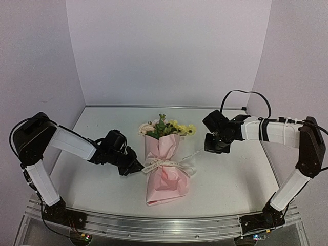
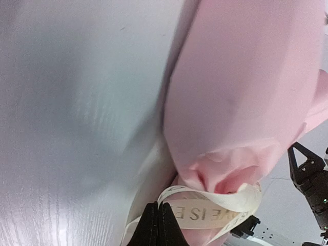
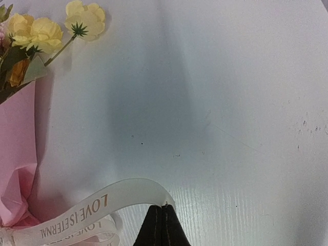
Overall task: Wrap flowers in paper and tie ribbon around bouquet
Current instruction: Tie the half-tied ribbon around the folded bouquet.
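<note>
The bouquet (image 1: 163, 171) lies mid-table, a cone of pink paper (image 2: 241, 92) with the flowers (image 1: 166, 128) sticking out at its far end. The cream lettered ribbon (image 1: 169, 165) circles the pinched middle. My left gripper (image 1: 137, 166) is at the bouquet's left side, shut on a strand of ribbon (image 2: 215, 212) at its tips (image 2: 158, 207). My right gripper (image 1: 210, 148) hangs to the bouquet's right, shut on the ribbon's (image 3: 102, 202) other end at its tips (image 3: 163, 207). That strand arcs back to the paper (image 3: 18, 154), below the yellow blooms (image 3: 84, 18).
The white table (image 1: 230, 179) is enclosed by pale walls at the back and on both sides. A metal rail (image 1: 169, 225) runs along the near edge and carries both arm bases.
</note>
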Action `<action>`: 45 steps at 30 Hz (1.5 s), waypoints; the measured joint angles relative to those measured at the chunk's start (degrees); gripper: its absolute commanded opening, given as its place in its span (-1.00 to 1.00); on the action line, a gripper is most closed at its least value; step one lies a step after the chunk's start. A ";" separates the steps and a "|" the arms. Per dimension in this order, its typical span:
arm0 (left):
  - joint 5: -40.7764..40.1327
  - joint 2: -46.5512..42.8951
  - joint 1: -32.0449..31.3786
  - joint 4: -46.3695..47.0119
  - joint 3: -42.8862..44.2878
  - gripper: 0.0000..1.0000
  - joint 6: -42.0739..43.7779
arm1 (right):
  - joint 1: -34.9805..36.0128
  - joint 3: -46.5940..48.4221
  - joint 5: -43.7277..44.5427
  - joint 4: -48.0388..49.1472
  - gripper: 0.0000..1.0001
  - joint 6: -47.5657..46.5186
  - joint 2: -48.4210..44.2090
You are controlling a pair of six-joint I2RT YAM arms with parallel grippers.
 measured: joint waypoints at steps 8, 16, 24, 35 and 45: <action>-7.97 -1.38 0.33 -16.14 14.47 -1.00 12.61 | 1.60 -0.99 -2.60 1.75 -0.06 -2.62 -0.08; -12.44 0.12 0.54 -24.97 20.49 -1.00 19.09 | 6.45 -7.97 -4.06 6.51 -0.22 -4.11 -4.95; -13.27 2.31 1.32 -28.38 21.57 -1.00 20.84 | 11.11 -9.01 -6.61 11.67 -0.23 -4.13 2.14; -13.60 2.42 1.41 -29.30 23.01 -1.00 21.21 | 10.98 -6.18 -7.57 13.87 -0.21 -7.95 7.69; -13.64 2.53 1.49 -29.30 23.01 -1.00 21.26 | 10.98 -7.44 -8.97 14.83 -0.23 -8.14 7.34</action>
